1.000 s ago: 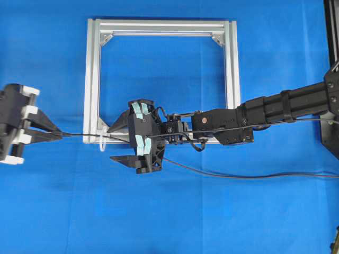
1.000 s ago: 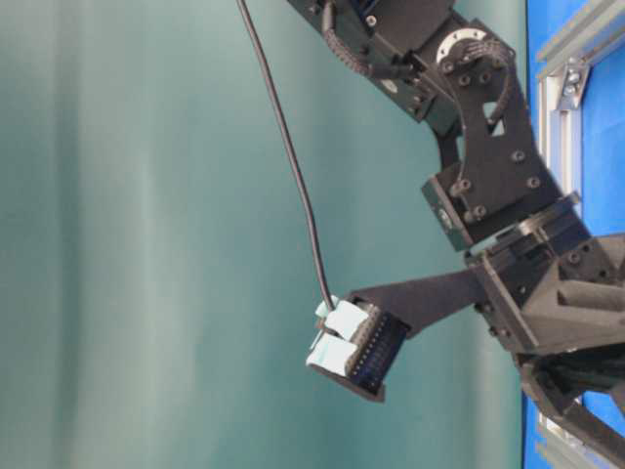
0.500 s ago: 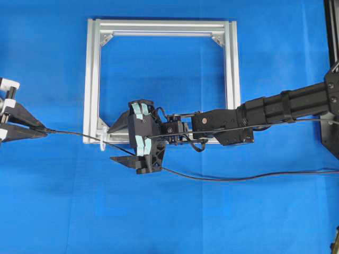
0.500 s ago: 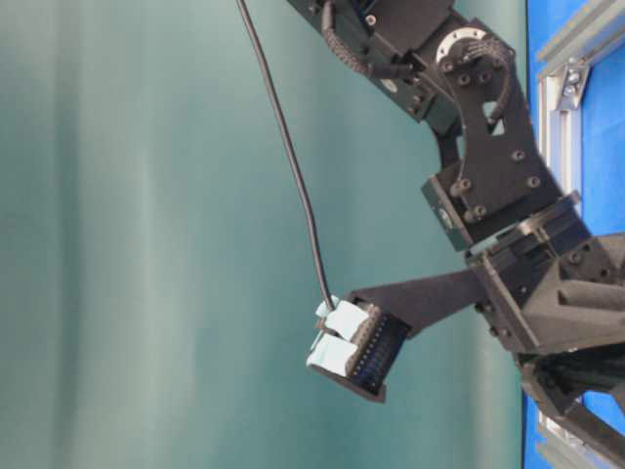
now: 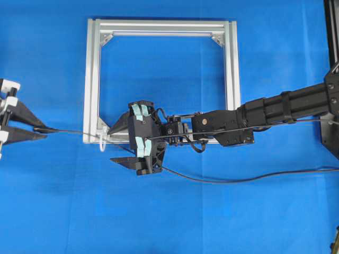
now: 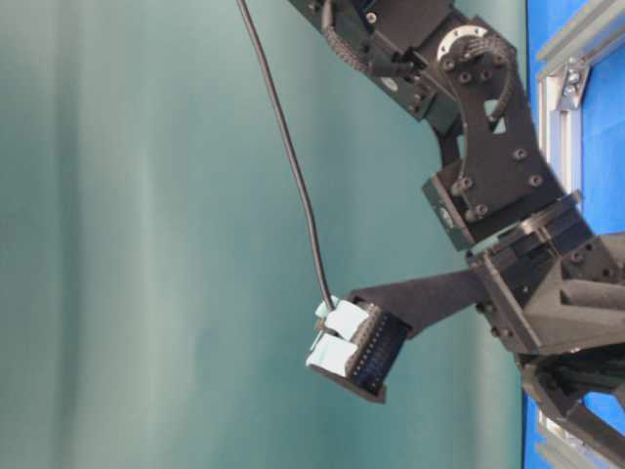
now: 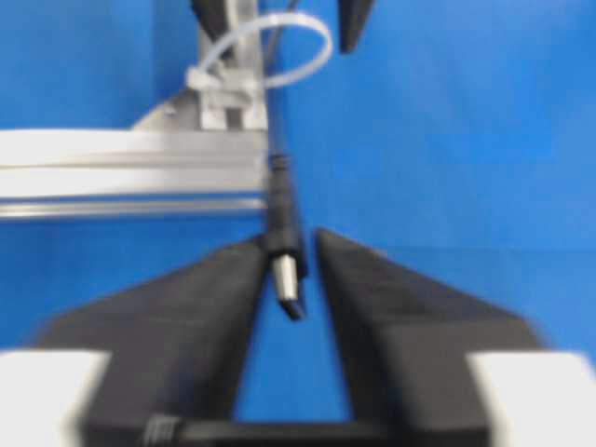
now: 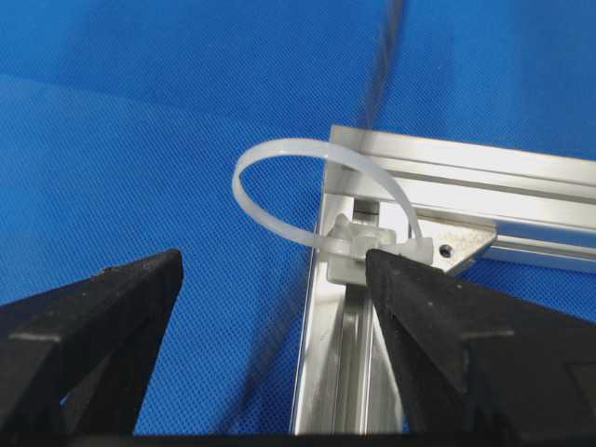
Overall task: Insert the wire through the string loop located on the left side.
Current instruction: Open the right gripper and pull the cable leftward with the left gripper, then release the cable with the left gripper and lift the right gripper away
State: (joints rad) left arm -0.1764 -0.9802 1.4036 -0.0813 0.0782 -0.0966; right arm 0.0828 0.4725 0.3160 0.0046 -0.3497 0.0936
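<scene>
The wire (image 5: 69,132) runs from the right across the blue cloth, under my right gripper (image 5: 111,144) and through the string loop (image 5: 100,142) at the frame's lower left corner. Its silver-tipped plug (image 7: 287,270) lies between the fingers of my left gripper (image 5: 43,131). In the left wrist view the plug leans on one finger, with a thin gap to the other, and the left gripper (image 7: 291,237) is narrowly open. The cable behind it passes through the string loop (image 7: 328,42). My right gripper (image 8: 275,261) is wide open and holds nothing, just short of the string loop (image 8: 279,143).
The aluminium frame (image 5: 92,79) lies flat on the blue cloth. My right arm (image 5: 275,108) reaches across its lower bar from the right. Slack wire (image 5: 238,179) curves over the cloth towards the right edge.
The left gripper moved left, drawing the wire further through the loop. Its jaws then parted slightly round the plug. The right arm stayed where it was.
</scene>
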